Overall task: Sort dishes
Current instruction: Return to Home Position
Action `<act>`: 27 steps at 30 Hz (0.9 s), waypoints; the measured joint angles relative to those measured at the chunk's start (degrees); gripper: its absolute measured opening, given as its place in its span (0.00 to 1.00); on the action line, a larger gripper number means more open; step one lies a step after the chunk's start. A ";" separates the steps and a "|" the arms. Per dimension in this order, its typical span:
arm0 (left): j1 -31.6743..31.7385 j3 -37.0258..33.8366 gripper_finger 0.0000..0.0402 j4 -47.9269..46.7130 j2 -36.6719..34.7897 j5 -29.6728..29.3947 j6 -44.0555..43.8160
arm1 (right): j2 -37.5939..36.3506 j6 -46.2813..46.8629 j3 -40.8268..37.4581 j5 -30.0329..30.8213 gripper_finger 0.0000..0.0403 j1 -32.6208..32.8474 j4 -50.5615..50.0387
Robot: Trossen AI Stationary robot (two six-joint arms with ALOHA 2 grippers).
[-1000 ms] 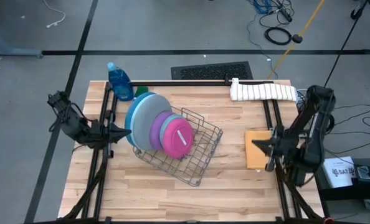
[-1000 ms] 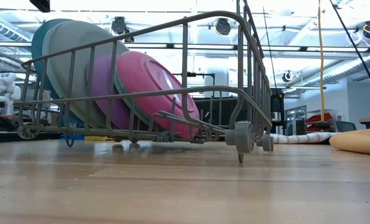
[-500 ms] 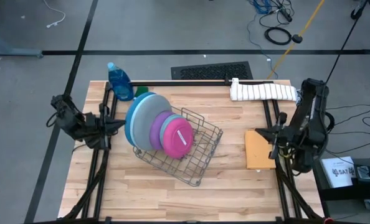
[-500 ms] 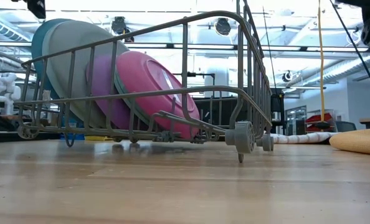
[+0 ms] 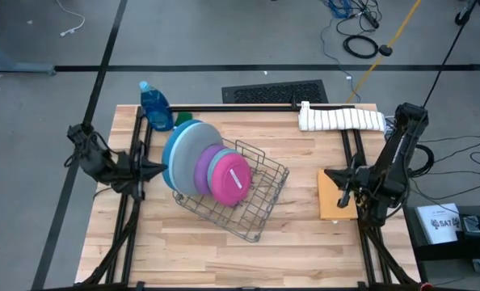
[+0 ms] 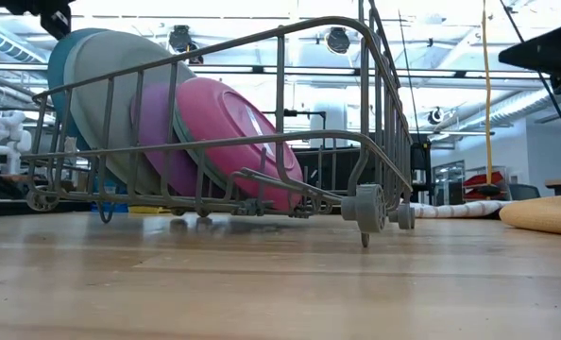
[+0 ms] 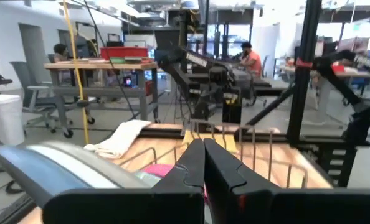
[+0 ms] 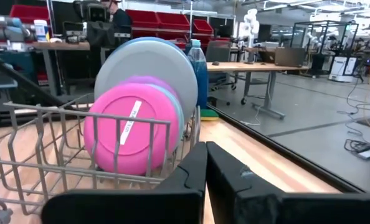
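Since no plate lies loose on the bench (image 5: 305, 242), the sorting looks finished — what remains, by my reading, is only for the arms to park. Nearest the low camera stands the wire rack (image 6: 365, 203), set askew on the wood, and every dish in sight stands on edge inside it. The pink plate (image 5: 230, 181) is in front, then a pale blue rim (image 5: 213, 164), the purple plate (image 5: 200, 168), the big grey plate (image 5: 187, 147) and a blue plate (image 5: 168, 159) at the back. To either side, clear of the rack, the left arm (image 5: 111, 166) and right arm (image 5: 381, 174) carry nothing. Each wrist view shows its jaws pressed together and empty, the right ones over the edge of the orange sponge (image 5: 330, 198). Farther back sit a soap bottle (image 5: 155, 105) and a folded towel (image 5: 341, 119).

Several things are hard to settle. The plates overlap so closely that a further one could hide behind the grey, and which wire slot each occupies cannot be told. A green scrap (image 5: 183, 119) beside the bottle is unidentifiable — plate or not. The low view catches only dark corners of the arms.
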 joint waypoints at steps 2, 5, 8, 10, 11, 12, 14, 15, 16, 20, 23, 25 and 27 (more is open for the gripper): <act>0.01 -0.89 0.00 -0.27 0.02 0.00 -0.01 | 0.00 0.58 -0.31 0.10 0.00 -0.01 0.22; 0.02 -1.30 0.00 -0.32 0.04 0.27 -0.01 | 0.31 0.89 -0.66 0.10 0.00 0.01 0.45; 0.01 -1.30 0.00 -0.20 0.04 1.32 -0.03 | 0.90 0.77 -1.29 0.20 0.00 0.12 2.41; 0.00 -1.30 0.00 -0.43 0.04 1.82 -0.17 | 1.40 -0.05 -2.34 0.19 0.00 0.17 4.78; 0.00 -1.30 0.00 -0.68 0.04 1.84 -0.66 | 1.62 -0.25 -3.02 0.23 0.00 0.17 6.11; 0.00 -1.30 0.00 -1.13 0.04 1.86 -1.60 | 1.90 -0.29 -3.89 0.23 0.00 0.17 7.40; 0.02 -1.44 0.00 -2.47 0.04 1.94 -4.11 | 2.37 -0.36 -5.90 0.13 0.00 0.17 10.51; 0.02 -1.78 0.00 -2.65 0.02 2.17 -5.53 | 2.54 -0.44 -6.85 0.13 0.00 0.17 12.10; 0.02 -2.36 0.00 -2.40 0.02 2.90 -6.67 | 2.65 -0.43 -7.80 0.08 0.00 0.17 13.29; 0.00 -6.83 0.00 2.11 0.04 8.89 -8.64 | 2.68 -0.47 -9.58 0.07 0.00 0.17 15.87; -0.02 -10.22 0.00 4.77 0.02 13.43 -10.36 | 2.68 -0.53 -9.62 0.10 0.00 0.74 16.04; -0.01 -12.35 0.00 6.43 0.04 15.58 -11.83 | 2.68 -1.03 -9.62 0.12 0.00 1.71 16.04; -0.02 -14.29 0.00 8.30 0.03 17.24 -12.50 | 2.68 -1.18 -9.62 0.12 0.00 2.72 16.05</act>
